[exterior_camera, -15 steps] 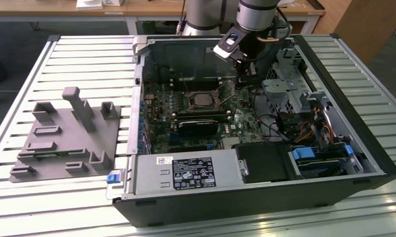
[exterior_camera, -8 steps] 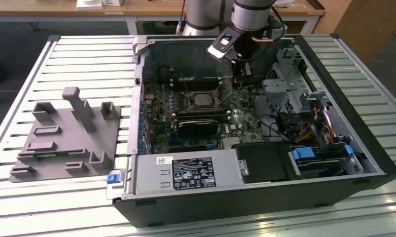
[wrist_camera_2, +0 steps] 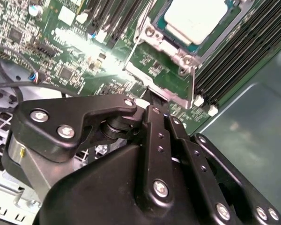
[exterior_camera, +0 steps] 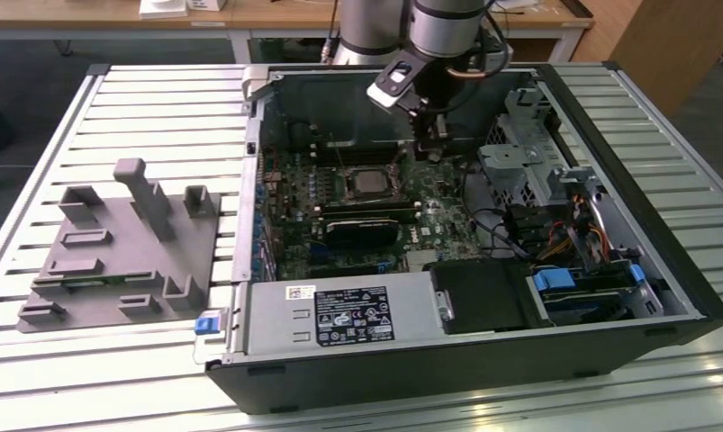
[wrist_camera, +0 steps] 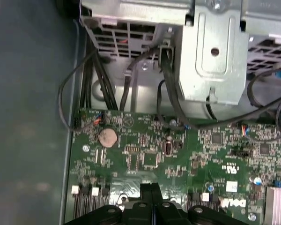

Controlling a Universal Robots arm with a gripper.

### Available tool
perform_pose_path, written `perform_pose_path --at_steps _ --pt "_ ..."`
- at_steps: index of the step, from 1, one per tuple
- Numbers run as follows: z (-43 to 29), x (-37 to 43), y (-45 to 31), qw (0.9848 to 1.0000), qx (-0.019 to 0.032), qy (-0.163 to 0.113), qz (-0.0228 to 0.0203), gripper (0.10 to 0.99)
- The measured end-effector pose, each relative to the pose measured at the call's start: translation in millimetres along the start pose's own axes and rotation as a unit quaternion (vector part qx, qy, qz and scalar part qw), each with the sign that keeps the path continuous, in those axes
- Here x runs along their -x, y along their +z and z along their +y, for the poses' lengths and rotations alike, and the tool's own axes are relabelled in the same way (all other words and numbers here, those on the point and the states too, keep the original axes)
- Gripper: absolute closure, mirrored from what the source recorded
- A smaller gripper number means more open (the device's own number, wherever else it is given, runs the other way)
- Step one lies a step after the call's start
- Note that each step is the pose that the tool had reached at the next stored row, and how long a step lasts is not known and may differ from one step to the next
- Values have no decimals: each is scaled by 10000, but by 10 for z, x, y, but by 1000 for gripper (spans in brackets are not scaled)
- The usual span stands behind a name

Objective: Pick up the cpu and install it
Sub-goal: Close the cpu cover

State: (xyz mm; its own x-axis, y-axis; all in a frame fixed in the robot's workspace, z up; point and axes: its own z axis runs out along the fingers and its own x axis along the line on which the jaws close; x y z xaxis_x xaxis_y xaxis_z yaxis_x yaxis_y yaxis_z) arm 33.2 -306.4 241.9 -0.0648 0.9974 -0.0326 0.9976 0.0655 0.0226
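The cpu [wrist_camera_2: 195,18], a flat square chip with a pale silvery top, lies in the metal-framed socket [exterior_camera: 367,183] on the green motherboard [exterior_camera: 439,216] inside the open computer case. My gripper [exterior_camera: 431,155] reaches down into the case and hangs just above the board, a short way to the exterior view's right of the socket. In the first wrist view its two black fingers [wrist_camera: 147,190] press flat together with nothing between them. In the second wrist view the gripper [wrist_camera_2: 152,104] tip sits close to a corner of the socket frame [wrist_camera_2: 178,96], apart from the cpu.
The grey plastic fixture [exterior_camera: 121,247] with upright posts stands on the slatted table at the exterior view's left. Metal drive cages [exterior_camera: 523,153], black cables [wrist_camera: 103,84], memory slots [wrist_camera_2: 234,56] and a silvery heatsink [exterior_camera: 364,229] crowd the gripper. A power supply [exterior_camera: 337,315] fills the case's front.
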Motion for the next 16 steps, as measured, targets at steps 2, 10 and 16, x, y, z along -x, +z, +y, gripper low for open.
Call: perform_pose_path --at_steps 2,10,16 --pt "-45 -3 3 10000 0 0 0 980" --pt "-190 -13 18 10000 -1 0 -1 980" --pt "-250 -17 35 10000 0 0 0 980"
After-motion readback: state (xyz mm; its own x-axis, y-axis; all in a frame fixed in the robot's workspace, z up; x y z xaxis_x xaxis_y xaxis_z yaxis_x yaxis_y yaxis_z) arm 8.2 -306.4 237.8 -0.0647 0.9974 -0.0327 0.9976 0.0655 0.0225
